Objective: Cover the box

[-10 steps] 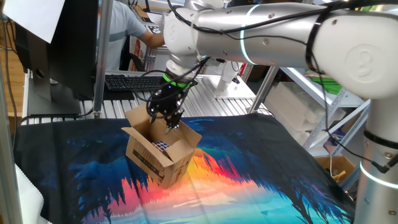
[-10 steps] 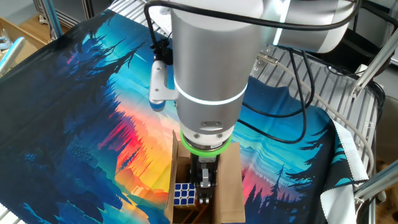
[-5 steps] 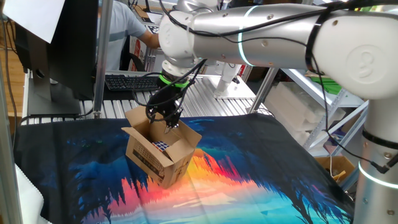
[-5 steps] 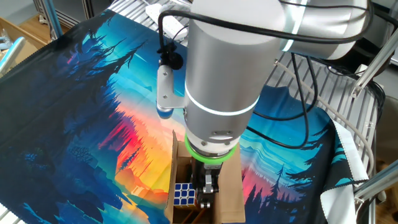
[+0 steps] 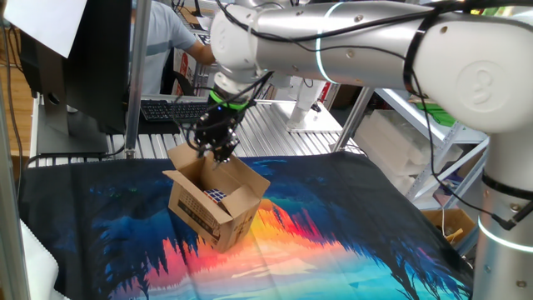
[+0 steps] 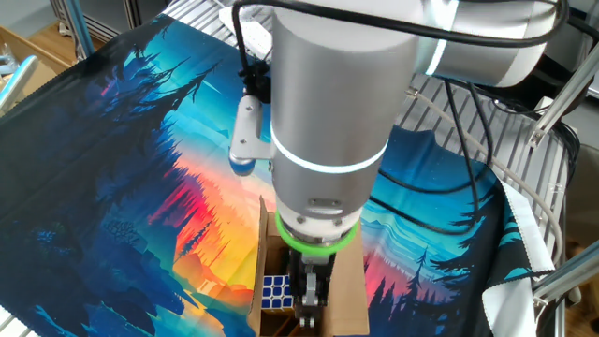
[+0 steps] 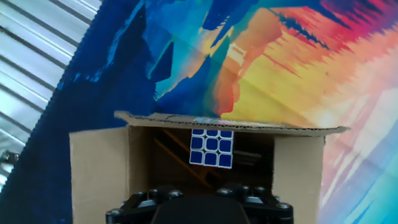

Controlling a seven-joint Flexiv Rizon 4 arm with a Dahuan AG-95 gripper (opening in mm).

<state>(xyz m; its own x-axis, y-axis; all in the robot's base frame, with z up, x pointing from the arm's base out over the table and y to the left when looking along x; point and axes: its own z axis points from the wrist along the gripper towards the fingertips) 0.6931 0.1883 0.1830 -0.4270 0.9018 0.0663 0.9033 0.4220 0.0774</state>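
Note:
The brown cardboard box (image 5: 212, 210) stands on the colourful cloth with its four flaps up and black print on its long side. A Rubik's cube (image 5: 216, 195) lies inside it, and the hand view shows the cube (image 7: 211, 148) in the open box (image 7: 96, 177) right below. My dark gripper (image 5: 217, 152) hangs just above the box's rear flap, at the back edge of the opening. In the other fixed view the arm hides most of the box (image 6: 348, 281) and the gripper (image 6: 312, 304). The fingers show at the bottom of the hand view.
The printed cloth (image 5: 333, 242) covers the table, with a slatted metal surface (image 5: 275, 133) behind it. A keyboard (image 5: 171, 109), a monitor and an upright metal pole (image 5: 137, 75) stand at the back left. A person (image 5: 166, 33) sits behind.
The gripper has risen out of the box's opening and shifted back and to the left, towards the rear flap. The box and the cube have not moved.

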